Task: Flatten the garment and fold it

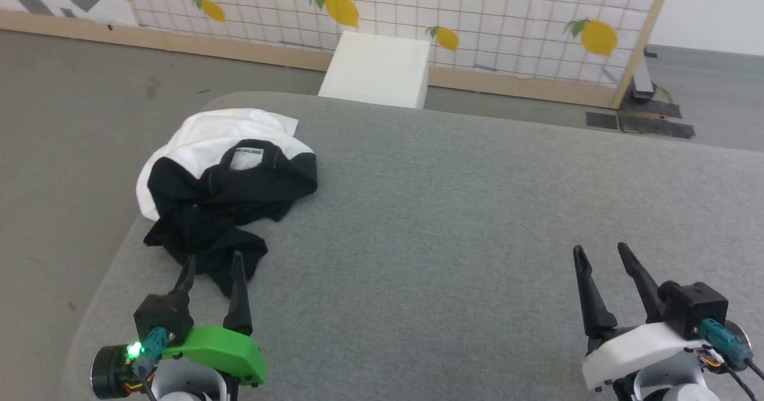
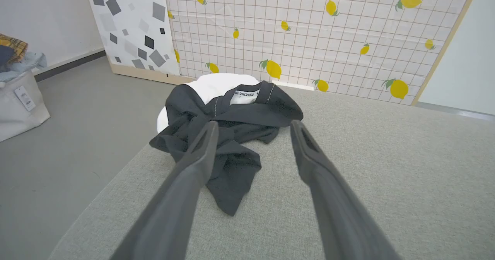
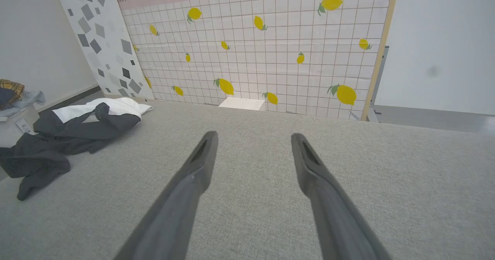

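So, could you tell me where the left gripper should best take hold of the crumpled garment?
Probably the black sleeve end trailing from the garment toward the left gripper: it lies low and clear of the bunched heap. Come from the near side, with the open jaws lowered over it.

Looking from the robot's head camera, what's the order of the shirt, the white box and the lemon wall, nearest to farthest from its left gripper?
From the left gripper:
1. The garment, just ahead of its fingertips, on the left of the table.
2. The white box, beyond the table's far edge.
3. The lemon wall, behind the box.
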### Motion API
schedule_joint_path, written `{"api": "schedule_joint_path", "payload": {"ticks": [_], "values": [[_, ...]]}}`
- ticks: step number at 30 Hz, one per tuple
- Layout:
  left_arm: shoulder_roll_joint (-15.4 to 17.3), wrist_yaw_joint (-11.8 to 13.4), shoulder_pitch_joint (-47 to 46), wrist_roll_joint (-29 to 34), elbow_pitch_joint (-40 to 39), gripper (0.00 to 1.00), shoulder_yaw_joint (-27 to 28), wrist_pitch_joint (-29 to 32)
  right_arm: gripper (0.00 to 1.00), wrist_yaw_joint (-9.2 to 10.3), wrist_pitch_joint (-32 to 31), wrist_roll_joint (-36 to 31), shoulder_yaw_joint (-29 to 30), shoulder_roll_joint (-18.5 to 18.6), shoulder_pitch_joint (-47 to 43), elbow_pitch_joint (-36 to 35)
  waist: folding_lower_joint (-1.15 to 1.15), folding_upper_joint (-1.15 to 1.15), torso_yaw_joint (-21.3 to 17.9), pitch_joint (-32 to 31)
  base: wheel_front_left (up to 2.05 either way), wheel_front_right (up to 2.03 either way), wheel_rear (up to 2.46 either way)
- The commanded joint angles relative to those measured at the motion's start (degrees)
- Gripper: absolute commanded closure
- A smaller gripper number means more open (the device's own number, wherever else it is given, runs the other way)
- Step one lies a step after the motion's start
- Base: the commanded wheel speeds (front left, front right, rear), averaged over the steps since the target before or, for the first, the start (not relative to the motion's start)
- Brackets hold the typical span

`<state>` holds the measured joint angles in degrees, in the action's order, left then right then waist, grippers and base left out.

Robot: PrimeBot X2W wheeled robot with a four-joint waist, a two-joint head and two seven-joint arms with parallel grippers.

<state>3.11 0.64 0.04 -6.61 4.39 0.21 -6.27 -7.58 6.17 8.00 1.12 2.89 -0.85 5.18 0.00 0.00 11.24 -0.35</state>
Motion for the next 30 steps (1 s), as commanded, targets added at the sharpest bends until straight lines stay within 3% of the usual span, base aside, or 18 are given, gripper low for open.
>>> {"api": "schedule_joint_path", "payload": {"ticks": [1, 30], "values": [[-0.1, 0.4, 1.1, -0.9, 0.3, 0.00, 0.2, -0.8, 0.00, 0.04, 0.8, 0.7, 0.0, 0.0, -0.9, 0.4, 0.00, 0.00, 1.7, -0.3, 0.00, 0.00, 0.00], [-0.2, 1.0, 2.2, -3.6, 2.4, 0.00, 0.5, -4.2, 0.00, 0.06, 4.3, 4.3, 0.1, 0.0, -2.0, 3.9, 0.00, 0.00, 9.9, -0.9, 0.00, 0.00, 0.00]]}}
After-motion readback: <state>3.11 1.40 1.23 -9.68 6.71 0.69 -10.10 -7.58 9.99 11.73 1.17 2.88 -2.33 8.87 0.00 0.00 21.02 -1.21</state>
